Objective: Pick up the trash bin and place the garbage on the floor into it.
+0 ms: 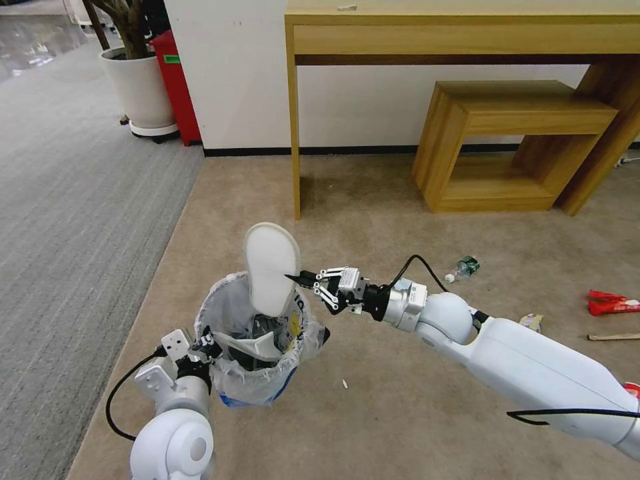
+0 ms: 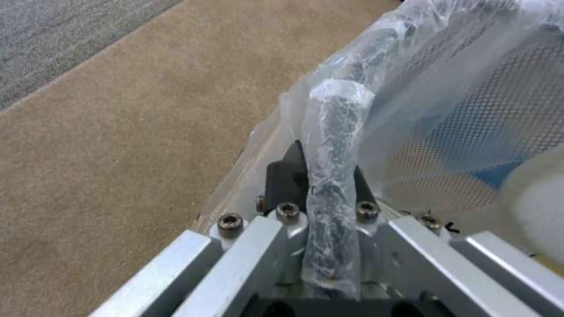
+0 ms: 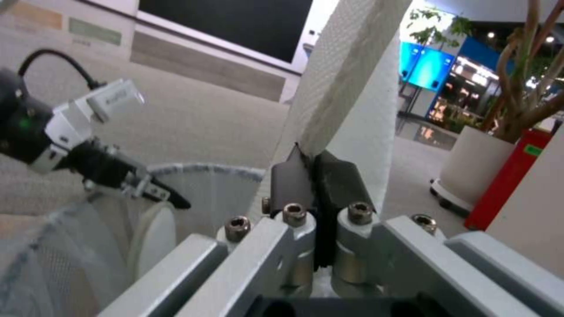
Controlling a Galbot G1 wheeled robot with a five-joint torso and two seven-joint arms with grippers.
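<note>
The trash bin (image 1: pixel 260 347), a small dark mesh bin lined with a crinkly white bag, hangs above the beige carpet floor (image 1: pixel 373 413). My left gripper (image 1: pixel 203 348) is shut on the trash bin's bag-wrapped rim (image 2: pixel 332 176). A white slipper (image 1: pixel 270 267) stands upright with its lower end in the bin's mouth, and my right gripper (image 1: pixel 293 277) is shut on the slipper's edge (image 3: pixel 346 88). Another slipper lies inside the bin (image 1: pixel 250 347). On the floor to the right lie a green-label bottle (image 1: pixel 463 268), a crumpled wrapper (image 1: pixel 531 322), a red packet (image 1: pixel 612 303) and a wooden stick (image 1: pixel 613 337).
A wooden desk (image 1: pixel 460 33) and a low wooden bench (image 1: pixel 513 143) stand against the wall ahead. A potted plant (image 1: pixel 137 87) and a red box (image 1: pixel 175 83) sit at the far left beside grey ribbed carpet (image 1: pixel 73 200).
</note>
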